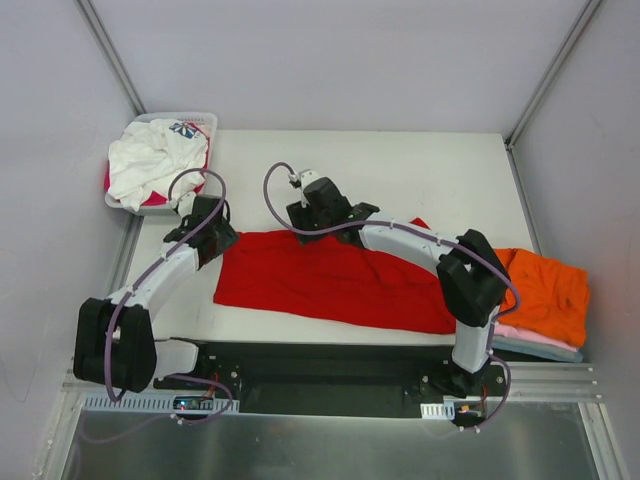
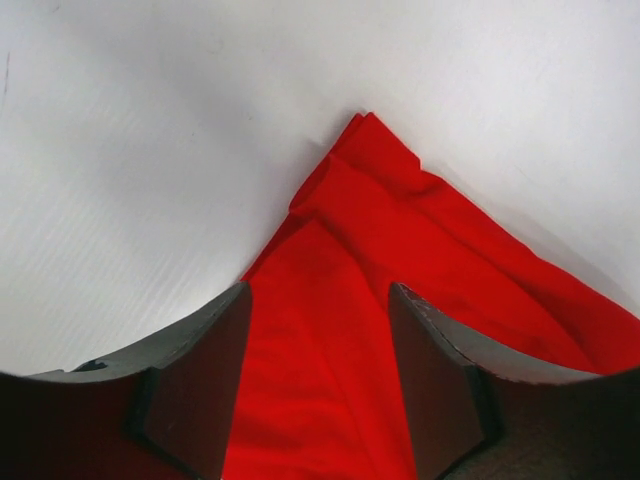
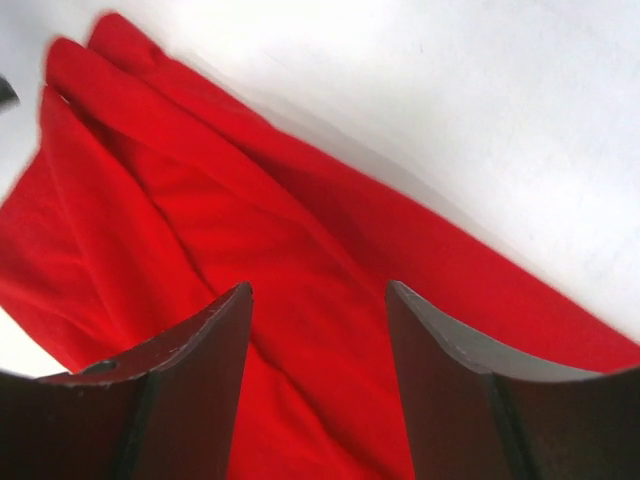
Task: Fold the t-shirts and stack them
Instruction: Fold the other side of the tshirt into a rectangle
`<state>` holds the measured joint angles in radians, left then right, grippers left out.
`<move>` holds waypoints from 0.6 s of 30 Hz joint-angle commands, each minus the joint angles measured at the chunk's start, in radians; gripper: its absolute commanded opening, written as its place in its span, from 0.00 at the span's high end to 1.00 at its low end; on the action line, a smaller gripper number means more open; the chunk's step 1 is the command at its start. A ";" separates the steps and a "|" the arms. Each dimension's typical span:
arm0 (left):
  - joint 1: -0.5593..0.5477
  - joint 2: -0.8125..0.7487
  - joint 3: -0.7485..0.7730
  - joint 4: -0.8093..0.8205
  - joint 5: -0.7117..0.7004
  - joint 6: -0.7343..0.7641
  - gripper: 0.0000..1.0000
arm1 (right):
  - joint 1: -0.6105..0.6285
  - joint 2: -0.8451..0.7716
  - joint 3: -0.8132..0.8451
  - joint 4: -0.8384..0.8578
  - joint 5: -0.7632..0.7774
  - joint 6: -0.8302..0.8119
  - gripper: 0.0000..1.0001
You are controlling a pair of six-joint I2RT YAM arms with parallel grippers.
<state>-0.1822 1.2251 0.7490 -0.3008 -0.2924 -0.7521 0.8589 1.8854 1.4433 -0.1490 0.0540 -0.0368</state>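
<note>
Our left gripper (image 2: pixel 318 300) and right gripper (image 3: pixel 318 298) gape over the half-folded red t-shirt (image 1: pixel 330 280); orange t-shirt (image 1: pixel 545 290) stacked right, white t-shirt (image 1: pixel 150 165) waiting.

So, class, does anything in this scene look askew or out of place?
The red t-shirt lies slanted across the table, its far edge rumpled, not flat. A white t-shirt spills over the rim of the basket.

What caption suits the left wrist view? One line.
Open left gripper over a corner of the red t-shirt.

bright even light, soft shadows, right wrist blurred
</note>
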 commanded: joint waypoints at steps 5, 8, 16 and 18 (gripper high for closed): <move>0.023 0.135 0.088 0.143 -0.011 0.072 0.52 | -0.004 -0.097 -0.084 -0.054 0.066 0.018 0.41; 0.033 0.184 0.095 0.163 0.001 0.077 0.53 | -0.004 -0.098 -0.080 -0.055 0.060 0.021 0.42; 0.046 0.267 0.098 0.190 0.022 0.088 0.54 | -0.006 -0.089 -0.060 -0.073 0.063 0.021 0.42; 0.044 0.280 0.096 0.198 0.024 0.089 0.54 | -0.008 -0.088 -0.055 -0.080 0.066 0.023 0.42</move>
<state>-0.1486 1.4883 0.8177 -0.1387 -0.2871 -0.6865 0.8570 1.8431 1.3533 -0.2108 0.0990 -0.0288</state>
